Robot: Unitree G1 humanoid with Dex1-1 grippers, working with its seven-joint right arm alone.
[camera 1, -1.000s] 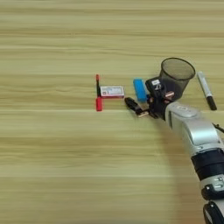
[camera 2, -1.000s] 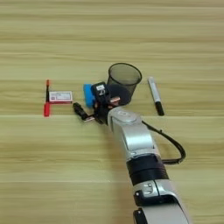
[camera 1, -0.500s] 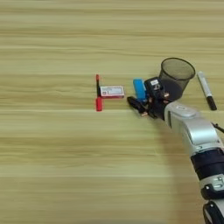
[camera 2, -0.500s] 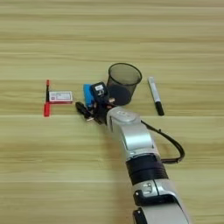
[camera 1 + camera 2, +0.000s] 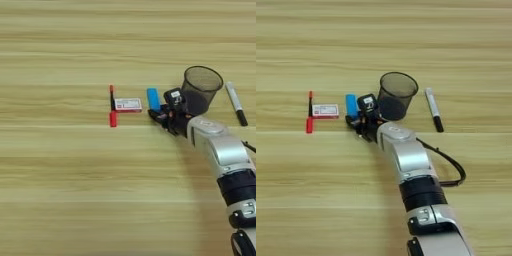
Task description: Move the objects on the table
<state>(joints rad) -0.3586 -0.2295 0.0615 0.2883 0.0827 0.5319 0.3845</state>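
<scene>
Since everything small sits in 1 loose row across the middle, the black mesh cup serves as the landmark below.

Bench: the bench (image 5: pixel 60 190) is the largest thing, a light wood-grain top that carries all the items; most of it lies bare, well apart from the cup.

Arm: the silver forearm (image 5: pixel 406 160) comes up from the bottom right and ends just left of the cup, low over the wood, which I judge suits a reach for a flat, low thing.

Cup: the black mesh cup (image 5: pixel 397 95) stands upright with its mouth open; it looks empty, and may be meant as a holder, though the task does not say so.

Pincer: the pincer (image 5: pixel 159 116) sits just left of the cup's foot, right at the near end of the blue block; I cannot tell whether its fingers are spread or pressed together, nor whether they touch the block.

Marker: the white marker (image 5: pixel 433 109) lies flat just right of the cup, black cap toward the robot.

Red pen: the red pen (image 5: pixel 112 106) lies flat, farthest left of the cup.

Box: the white-and-red box (image 5: pixel 128 104) lies between the pen and the block, touching or almost touching the pen.

Blue block: the blue block (image 5: pixel 153 99) lies flat, near the cup's left side, and is probably the next thing to move.
</scene>
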